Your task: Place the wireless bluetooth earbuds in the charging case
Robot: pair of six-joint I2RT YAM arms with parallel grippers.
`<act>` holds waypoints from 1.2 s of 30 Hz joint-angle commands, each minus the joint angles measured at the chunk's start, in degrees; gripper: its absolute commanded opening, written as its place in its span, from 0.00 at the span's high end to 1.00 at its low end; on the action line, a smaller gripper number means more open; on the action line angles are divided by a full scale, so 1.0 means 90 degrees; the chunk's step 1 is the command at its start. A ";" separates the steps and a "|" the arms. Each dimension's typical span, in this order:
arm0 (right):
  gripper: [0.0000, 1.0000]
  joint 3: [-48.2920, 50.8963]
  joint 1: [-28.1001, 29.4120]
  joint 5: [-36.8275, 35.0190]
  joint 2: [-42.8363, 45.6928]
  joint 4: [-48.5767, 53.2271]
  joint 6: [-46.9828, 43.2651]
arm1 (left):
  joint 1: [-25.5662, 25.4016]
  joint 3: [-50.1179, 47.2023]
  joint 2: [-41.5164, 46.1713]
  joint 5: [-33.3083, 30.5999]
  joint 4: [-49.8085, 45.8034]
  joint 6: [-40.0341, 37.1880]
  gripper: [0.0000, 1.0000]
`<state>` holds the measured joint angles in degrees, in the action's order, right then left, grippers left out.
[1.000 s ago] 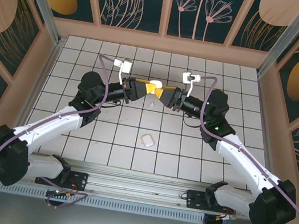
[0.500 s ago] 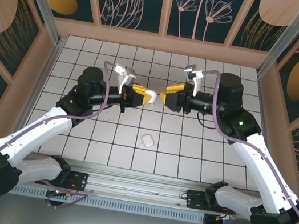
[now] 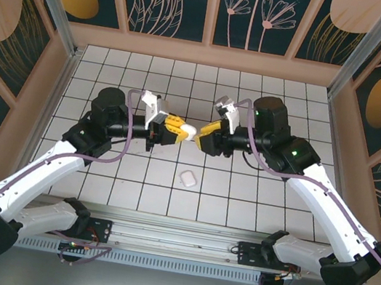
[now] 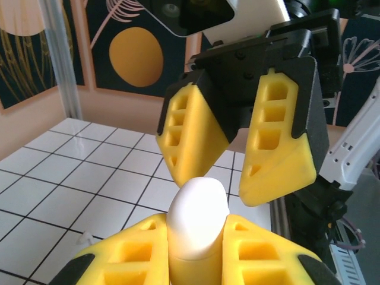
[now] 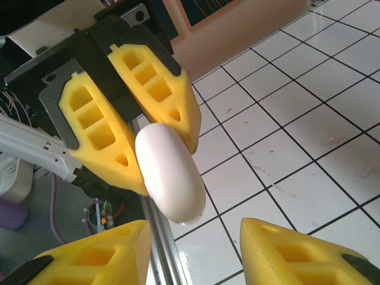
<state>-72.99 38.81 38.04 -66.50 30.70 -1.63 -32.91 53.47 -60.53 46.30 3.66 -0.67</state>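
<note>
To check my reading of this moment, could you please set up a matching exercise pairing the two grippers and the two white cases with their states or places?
Things:
1. left gripper
2. right gripper
3. charging case
4. second case

States or places:
a. lying alone on the tiled table
b. open, jaws apart, pointed at the other gripper
c. shut on a white case
d. held off the table between yellow fingers

Pairs: 1-c; 2-b; 3-d; 4-a
</note>
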 commanded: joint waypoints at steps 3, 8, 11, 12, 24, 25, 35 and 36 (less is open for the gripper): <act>0.55 0.0163 0.0082 0.0388 0.0035 -0.0427 -0.0066 | -0.0015 0.0014 -0.0142 0.0502 0.0091 -0.0103 0.98; 0.57 0.0139 0.0175 0.0501 -0.0128 -0.0458 -0.0072 | -0.0016 0.0088 -0.0198 0.0618 0.0111 -0.0042 0.98; 0.63 0.0132 0.0190 0.0618 -0.0217 -0.0432 -0.0083 | -0.0016 0.0108 -0.0208 0.0665 0.0128 0.0029 0.98; 0.65 0.0132 0.0199 0.0670 -0.0235 -0.0432 -0.0083 | -0.0011 0.0102 -0.0212 0.0684 0.0142 0.0068 0.98; 0.92 0.0397 0.0190 0.1008 -0.0128 -0.1030 0.0047 | -0.0015 0.0130 -0.0335 0.0827 0.0277 0.0460 0.84; 0.93 0.0455 0.0166 0.1006 -0.0077 -0.1139 0.0085 | -0.0016 0.0135 -0.0335 0.0822 0.0267 0.0446 0.80; 0.96 0.0749 -0.0266 0.0905 0.0262 -0.1310 0.0130 | -0.0008 0.0069 0.0154 -0.0242 -0.0309 -0.0064 0.35; 0.96 0.0746 -0.0299 0.0887 0.0273 -0.1276 0.0099 | -0.0009 -0.0009 0.0261 -0.0396 -0.0312 -0.0098 0.35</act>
<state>-66.57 37.08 44.69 -65.80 21.50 -0.71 -32.91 53.56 -61.56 47.64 1.41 0.62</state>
